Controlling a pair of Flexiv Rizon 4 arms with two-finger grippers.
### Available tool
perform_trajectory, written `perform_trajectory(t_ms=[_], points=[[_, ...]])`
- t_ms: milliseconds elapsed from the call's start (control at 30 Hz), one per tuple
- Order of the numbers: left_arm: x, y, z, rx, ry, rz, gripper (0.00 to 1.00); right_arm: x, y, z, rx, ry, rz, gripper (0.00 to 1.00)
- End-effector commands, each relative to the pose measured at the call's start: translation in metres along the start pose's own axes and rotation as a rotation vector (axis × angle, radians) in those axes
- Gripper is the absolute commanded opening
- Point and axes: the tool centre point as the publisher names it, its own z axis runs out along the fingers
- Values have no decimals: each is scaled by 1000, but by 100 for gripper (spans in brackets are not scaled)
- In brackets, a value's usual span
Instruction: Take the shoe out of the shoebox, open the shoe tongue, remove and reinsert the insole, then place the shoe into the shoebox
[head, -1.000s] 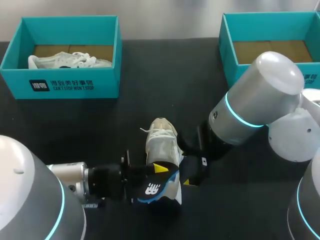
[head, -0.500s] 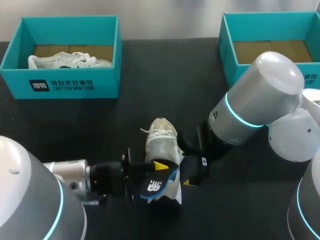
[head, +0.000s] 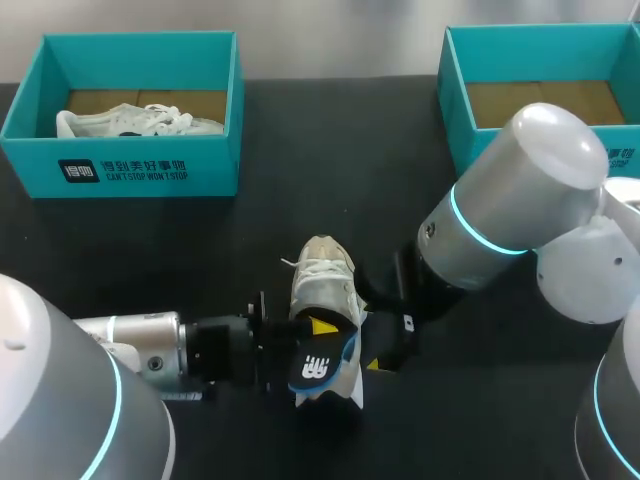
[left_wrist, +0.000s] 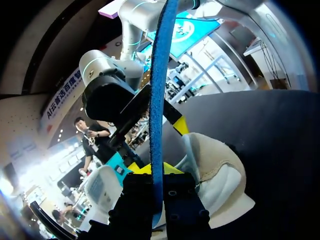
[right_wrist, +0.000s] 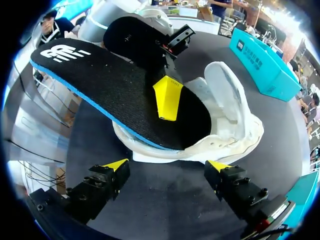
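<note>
A white shoe (head: 322, 285) lies on the black table, toe pointing away from me. My left gripper (head: 316, 332) is shut on a black insole with a blue edge (head: 318, 366), held at the shoe's heel opening. The left wrist view shows the insole (left_wrist: 157, 95) edge-on between the left gripper's (left_wrist: 159, 187) fingers, with the shoe (left_wrist: 217, 172) just beyond. In the right wrist view the insole (right_wrist: 110, 82) slants over the shoe (right_wrist: 227, 112), its front end inside. My right gripper (right_wrist: 167, 167) stands open at the heel, and in the head view the right gripper (head: 380, 350) is beside the shoe.
A teal shoebox (head: 130, 170) at the back left holds another white shoe (head: 135, 122). A second teal shoebox (head: 455, 90), showing only its brown cardboard floor, stands at the back right, behind my right arm (head: 520, 200).
My left gripper has shifted a little to the right, carrying the insole closer over the shoe's heel. The right arm and the shoe have kept still.
</note>
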Motion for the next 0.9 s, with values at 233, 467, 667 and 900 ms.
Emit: perform_trajectory(t_ms=[233, 467, 667, 900], points=[[0, 17, 12, -60, 20, 8, 0, 1, 0, 1, -1, -2, 0, 100], [0, 20, 13, -74, 21, -6, 0, 1, 0, 1, -1, -2, 0, 100], [-1, 11, 10, -63, 14, -16, 0, 1, 0, 1, -1, -2, 0, 100], [-2, 4, 7, -45, -3, -21, 19, 1, 0, 1, -1, -2, 0, 100]])
